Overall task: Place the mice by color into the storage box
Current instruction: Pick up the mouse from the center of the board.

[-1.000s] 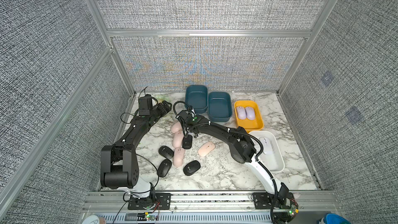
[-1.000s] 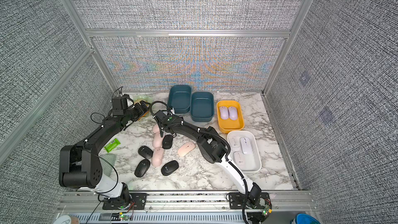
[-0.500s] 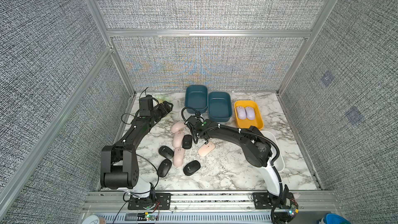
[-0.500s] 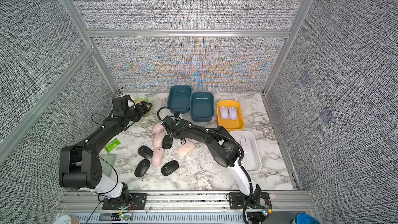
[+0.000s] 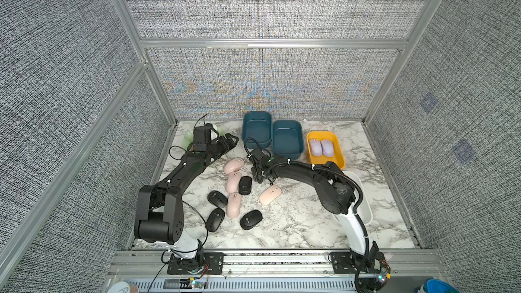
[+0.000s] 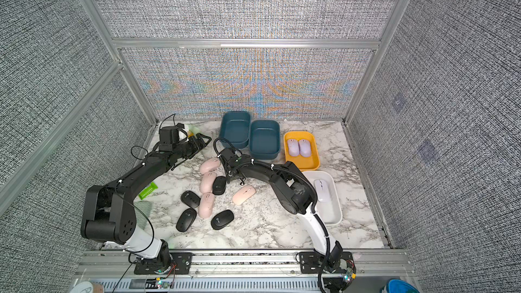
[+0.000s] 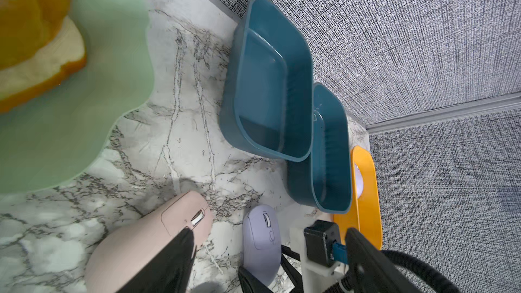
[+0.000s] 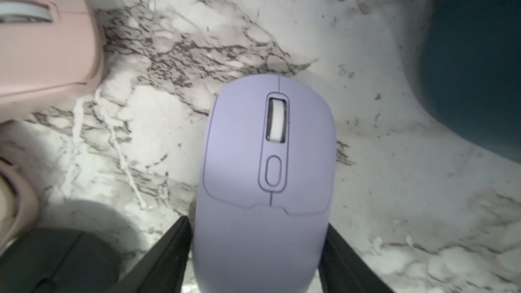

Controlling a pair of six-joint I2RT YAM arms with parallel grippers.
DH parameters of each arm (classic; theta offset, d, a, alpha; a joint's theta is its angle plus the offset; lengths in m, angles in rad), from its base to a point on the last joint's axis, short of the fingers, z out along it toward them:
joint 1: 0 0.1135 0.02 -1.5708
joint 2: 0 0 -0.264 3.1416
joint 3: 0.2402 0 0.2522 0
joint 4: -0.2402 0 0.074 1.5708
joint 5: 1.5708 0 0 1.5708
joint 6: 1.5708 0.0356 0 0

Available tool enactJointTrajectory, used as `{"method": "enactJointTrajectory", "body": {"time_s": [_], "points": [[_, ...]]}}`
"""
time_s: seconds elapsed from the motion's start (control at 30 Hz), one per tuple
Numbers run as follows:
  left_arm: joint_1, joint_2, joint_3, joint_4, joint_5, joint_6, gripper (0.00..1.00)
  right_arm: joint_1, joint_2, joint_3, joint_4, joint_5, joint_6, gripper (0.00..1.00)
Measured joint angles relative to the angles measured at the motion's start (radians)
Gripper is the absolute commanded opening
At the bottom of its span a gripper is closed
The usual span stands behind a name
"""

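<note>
Closing on the last loose lilac mouse point(image 8: 265, 164), on marble point(image 5: 296, 215) beside the teal bins point(image 5: 287, 153), your right gripper point(image 8: 256, 221) has left the pink mice point(image 5: 233, 164), fingers point(image 8: 169, 249) pinching its sides; yellow tray point(image 5: 322, 134) next. Your left gripper point(image 5: 232, 140) hangs open.

A matt, smooth plastic lilac mouse point(image 8: 265, 181) on the veined, marble-look bench point(image 8: 394, 193); faintly glossy plastic teal boxes point(image 7: 229, 102); rough woven grey wall panels point(image 5: 253, 4) in a brushed-metal frame point(image 5: 270, 43).

L arm point(image 5: 183, 176) fwd, L fingers point(image 7: 169, 263) wide apart, empty. R arm point(image 5: 298, 169) bent inward, R fingers point(image 8: 174, 249) gripping lilac mouse point(image 8: 262, 150).
</note>
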Motion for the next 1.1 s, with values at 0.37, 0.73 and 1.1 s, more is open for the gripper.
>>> {"method": "enactJointTrajectory", "body": {"time_s": [0.37, 0.73, 1.1], "points": [[-0.007, -0.013, 0.003, -0.001, 0.000, 0.013, 0.85, -0.004, -0.021, -0.014, 0.003, -0.043, 0.012, 0.57], [-0.019, -0.023, 0.003, 0.000, 0.004, 0.023, 0.85, -0.002, -0.095, -0.073, 0.020, -0.042, 0.021, 0.55], [-0.062, -0.031, 0.004, 0.000, 0.005, 0.030, 0.85, 0.010, -0.229, -0.195, 0.035, -0.020, 0.018, 0.55]]}}
